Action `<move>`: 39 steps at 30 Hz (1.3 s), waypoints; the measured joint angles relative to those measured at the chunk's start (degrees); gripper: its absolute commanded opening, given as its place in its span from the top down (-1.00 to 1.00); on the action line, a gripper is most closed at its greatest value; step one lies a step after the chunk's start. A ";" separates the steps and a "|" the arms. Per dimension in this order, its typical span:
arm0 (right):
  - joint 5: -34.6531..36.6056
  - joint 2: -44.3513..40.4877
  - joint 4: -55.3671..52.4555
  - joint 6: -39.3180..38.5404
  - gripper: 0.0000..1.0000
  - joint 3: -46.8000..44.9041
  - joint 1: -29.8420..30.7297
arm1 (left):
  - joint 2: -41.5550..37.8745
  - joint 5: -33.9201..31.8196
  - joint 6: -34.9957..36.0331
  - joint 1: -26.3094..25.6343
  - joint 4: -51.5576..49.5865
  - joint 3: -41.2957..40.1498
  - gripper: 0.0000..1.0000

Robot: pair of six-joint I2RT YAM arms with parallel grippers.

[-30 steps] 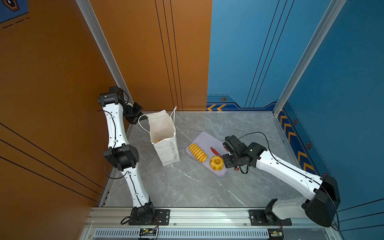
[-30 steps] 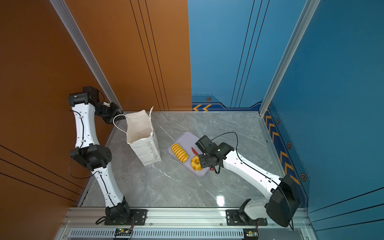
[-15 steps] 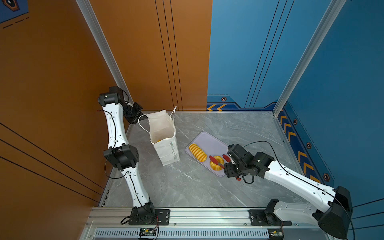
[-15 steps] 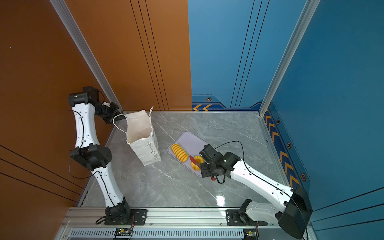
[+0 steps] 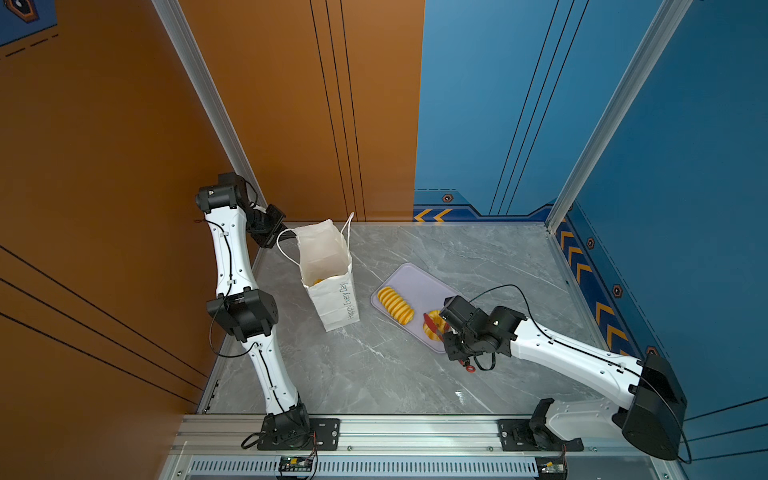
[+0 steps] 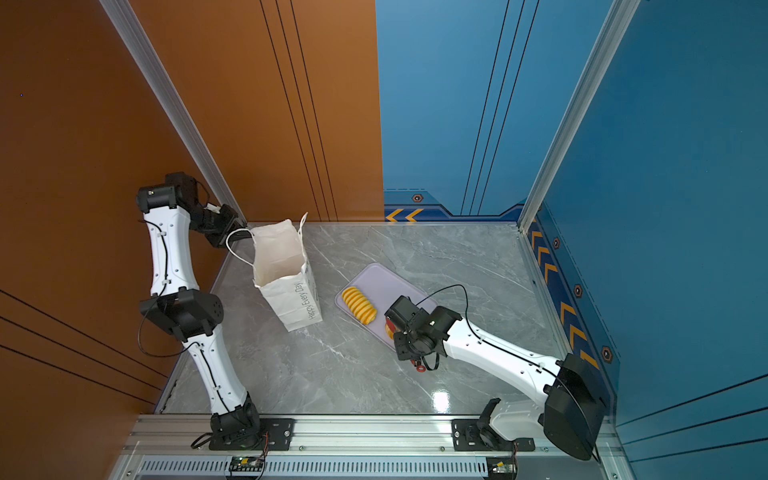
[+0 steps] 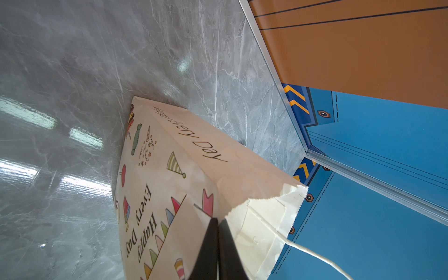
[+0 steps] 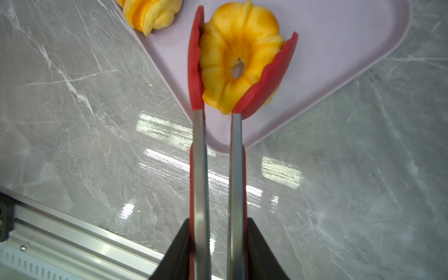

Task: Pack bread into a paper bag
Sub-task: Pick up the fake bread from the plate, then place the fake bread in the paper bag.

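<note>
1. A grey marble tabletop (image 5: 374, 374).
2. One fluted ring cake (image 8: 238, 55) is over the single lilac tray (image 8: 339, 48), pinched by one pair of red-tipped tongs (image 8: 200, 169).
3. The right gripper (image 8: 218, 225) squeezes the tongs.
4. One ridged loaf (image 5: 395, 305) lies near the cake on the tray.
5. The left gripper (image 7: 218, 225) is clamped on the rim of the one paper bag (image 5: 336, 303).

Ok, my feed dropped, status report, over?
Left gripper shut on bag rim. Right gripper shut on tongs, tongs gripping ring cake on tray. Nothing blocking bag mouth.
</note>
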 measured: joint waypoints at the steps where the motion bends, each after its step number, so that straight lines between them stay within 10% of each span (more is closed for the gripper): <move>1: 0.55 -0.15 -0.07 0.22 1.00 0.00 0.11 | 0.00 0.00 0.02 0.00 0.00 0.00 0.86; 11: 3.13 -11.08 -0.09 -0.79 1.00 2.43 4.52 | 0.00 0.00 0.02 0.00 0.00 0.00 0.86; 20: -12.48 -13.66 5.86 -2.97 1.00 13.64 5.44 | 0.00 0.00 0.00 0.00 0.00 0.00 0.86; 39: -26.36 19.91 10.10 -7.32 1.00 51.15 4.48 | 0.00 0.04 0.02 -0.04 0.00 0.00 0.86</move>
